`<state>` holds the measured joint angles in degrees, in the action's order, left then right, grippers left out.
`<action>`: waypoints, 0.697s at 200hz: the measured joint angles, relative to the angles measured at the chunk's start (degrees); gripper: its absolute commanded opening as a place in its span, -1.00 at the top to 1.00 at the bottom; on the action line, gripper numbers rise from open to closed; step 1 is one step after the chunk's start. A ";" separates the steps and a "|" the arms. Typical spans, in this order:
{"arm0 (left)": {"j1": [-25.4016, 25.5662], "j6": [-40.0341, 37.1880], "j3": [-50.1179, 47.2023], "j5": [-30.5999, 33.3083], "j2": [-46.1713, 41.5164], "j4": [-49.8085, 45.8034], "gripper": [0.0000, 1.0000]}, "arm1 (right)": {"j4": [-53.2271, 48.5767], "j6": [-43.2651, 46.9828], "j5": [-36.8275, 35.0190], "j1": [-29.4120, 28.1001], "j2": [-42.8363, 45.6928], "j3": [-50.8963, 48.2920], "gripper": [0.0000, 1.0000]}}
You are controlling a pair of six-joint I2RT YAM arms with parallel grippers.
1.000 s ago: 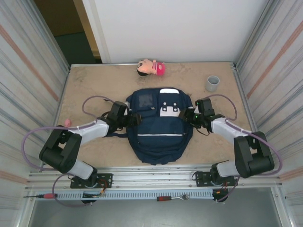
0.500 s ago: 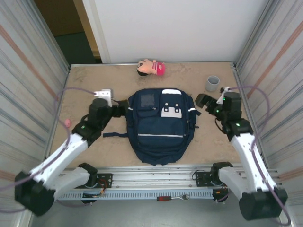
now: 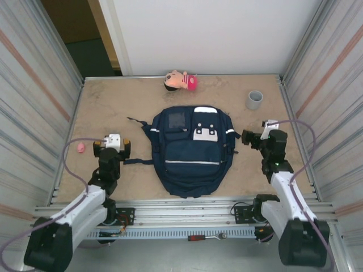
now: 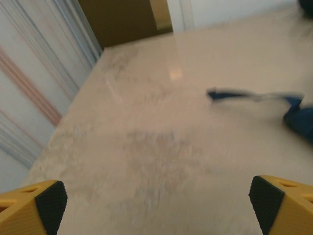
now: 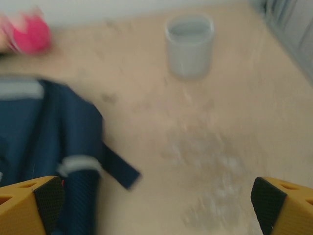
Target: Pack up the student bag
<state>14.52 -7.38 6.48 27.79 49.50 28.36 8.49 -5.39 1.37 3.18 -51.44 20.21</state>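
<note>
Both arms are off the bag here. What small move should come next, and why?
Probably ease the right end effector forward toward the cup. Its jaws stand open and empty. The cup stands upright ahead of it with nothing between them, and it sits outside the bag, which lies flat mid-table.

Matt cloth student bag (image 3: 190,152), glossy stone-look table (image 3: 113,107)
</note>
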 measured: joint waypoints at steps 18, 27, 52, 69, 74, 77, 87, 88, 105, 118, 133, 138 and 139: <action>-4.50 -0.35 -1.49 -3.76 8.41 8.26 -0.97 | 8.50 1.84 0.00 0.61 -6.71 -4.48 -0.98; -5.66 -0.66 -1.40 -5.62 13.35 13.35 -0.97 | 12.83 2.73 0.24 0.70 -11.50 -5.16 -0.98; -3.23 -4.09 2.56 -5.16 24.68 20.72 -0.97 | 20.63 4.20 0.31 0.52 -21.22 -4.09 -0.98; -1.38 -6.27 5.09 -5.29 26.95 23.17 -0.97 | 22.10 4.61 0.22 0.61 -23.80 -1.66 -0.97; -1.33 -6.60 5.33 -5.40 26.88 23.89 -0.97 | 22.95 4.63 0.24 0.61 -23.82 -1.40 -0.98; -1.40 -6.73 5.40 -5.53 26.75 24.26 -0.97 | 23.67 4.63 0.28 0.61 -23.76 -1.36 -0.98; -2.43 -6.78 5.44 -6.71 25.79 24.35 -0.97 | 25.59 4.59 0.48 0.61 -22.77 -1.68 -0.98; -2.64 -6.78 5.44 -6.97 25.62 24.20 -0.97 | 25.79 4.59 0.50 0.61 -22.69 -1.73 -0.98; -6.10 -6.08 5.84 -9.29 23.85 22.45 -0.97 | 28.83 4.59 1.51 0.61 -21.27 -2.89 -0.98; -7.98 -5.60 6.45 -10.40 23.39 21.55 -0.97 | 29.03 4.55 1.92 0.61 -21.68 -2.60 -0.98; -8.11 -4.94 6.82 -12.22 22.95 20.26 -0.97 | 29.29 4.31 2.80 0.70 -23.54 -1.49 -0.97; -8.04 -4.42 6.91 -13.18 22.75 19.63 -0.97 | 30.60 4.17 3.17 0.57 -24.46 -1.42 -0.98; -8.04 -4.33 6.91 -13.38 22.71 19.56 -0.97 | 30.71 4.17 3.17 0.52 -24.57 -1.42 -0.98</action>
<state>6.48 -11.70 13.39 14.41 72.20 47.92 39.20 -1.21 4.54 3.70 -76.01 18.79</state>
